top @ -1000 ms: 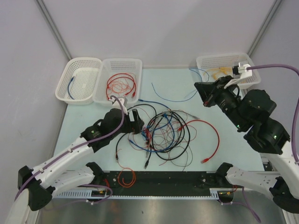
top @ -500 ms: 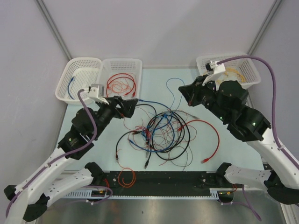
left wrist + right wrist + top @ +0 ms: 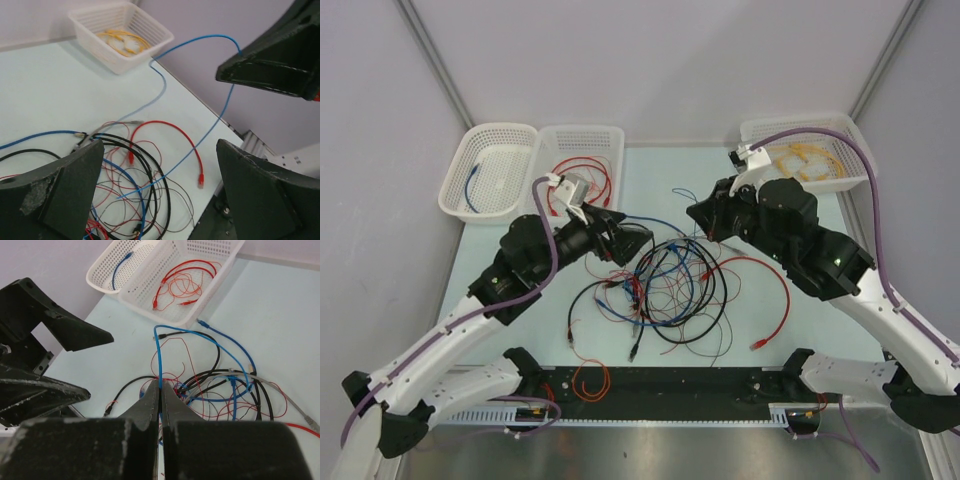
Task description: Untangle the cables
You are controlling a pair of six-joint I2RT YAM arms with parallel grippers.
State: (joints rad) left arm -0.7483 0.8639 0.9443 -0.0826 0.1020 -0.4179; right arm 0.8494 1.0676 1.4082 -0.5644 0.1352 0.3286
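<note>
Item: cables [image 3: 665,285], one jumble of thin black, blue, red and reddish-brown wires. They lie looped over each other at the middle of the table [image 3: 840,300], between the two arms.

Item: red cable [image 3: 778,300]. It arcs out of the right side of the jumble, its plug end lying toward the near edge.

Item: small orange-red coil [image 3: 590,378]. It lies apart from the jumble, at the near edge of the table.

Item: left claw [image 3: 642,240]. Its jaws stand wide apart and grip nothing; it hangs high above the jumble's upper-left edge.

Item: right claw [image 3: 692,212]. Its jaws are pressed together on a blue cable [image 3: 159,355]. This strand rises out of the jumble to the fingertips and arches over toward the far side.

Item: three white mesh baskets along the far edge.
- Far-left basket [image 3: 455,190]: one short blue wire.
- Second basket [image 3: 580,130], just beside the first: red wires.
- Right basket [image 3: 800,120]: yellow wires.
</note>
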